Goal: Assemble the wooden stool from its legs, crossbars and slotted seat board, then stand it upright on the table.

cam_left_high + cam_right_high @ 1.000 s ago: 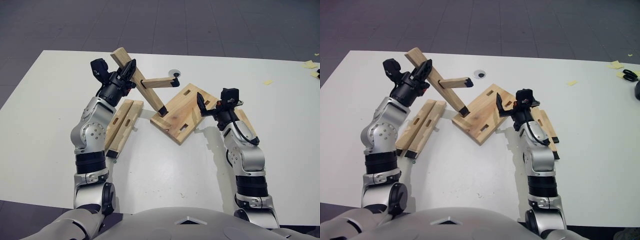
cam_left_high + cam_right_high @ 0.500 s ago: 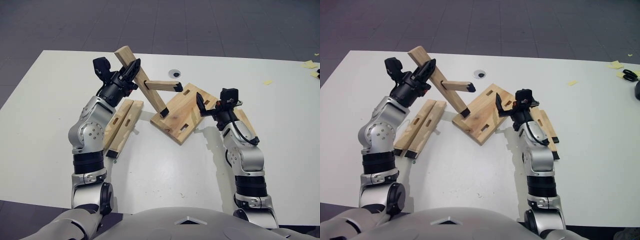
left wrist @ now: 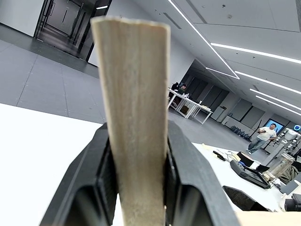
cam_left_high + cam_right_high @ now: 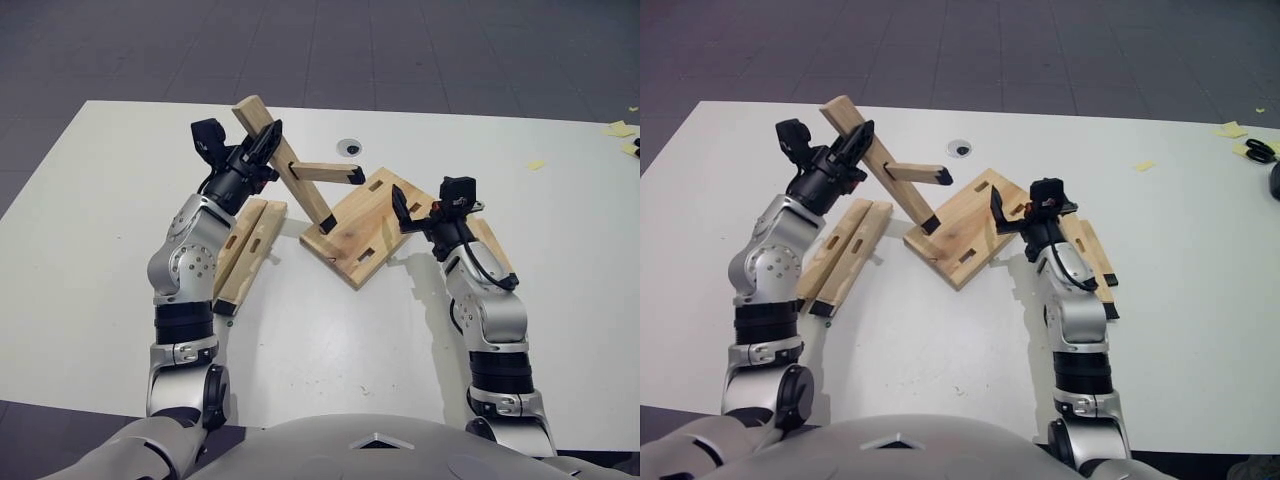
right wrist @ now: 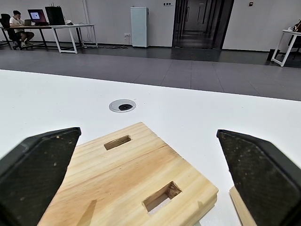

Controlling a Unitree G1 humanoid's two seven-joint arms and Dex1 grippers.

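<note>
My left gripper [image 4: 262,150] is shut on a wooden leg [image 4: 290,170] held tilted above the table, clamped between its fingers [image 3: 94,174] in the left wrist view. A crossbar [image 4: 330,172] sticks out sideways from that leg. The leg's black-capped lower end touches the slotted seat board [image 4: 365,235], which lies diagonally on the table. At the board's right edge my right gripper [image 4: 415,212] stands open, one finger [image 5: 37,165] to each side of the board's corner [image 5: 127,174]. Two more legs [image 4: 245,250] lie side by side under my left arm.
More wooden pieces [image 4: 492,240] lie under my right forearm. A round cable grommet [image 4: 349,147] is set in the white table [image 4: 100,220] behind the board. Yellow paper scraps [image 4: 620,128] lie at the far right edge. Bare table surface stretches in front of the board.
My left arm has shifted slightly right with the leg, which now stands a little steeper. The seat board and my right gripper have stayed put.
</note>
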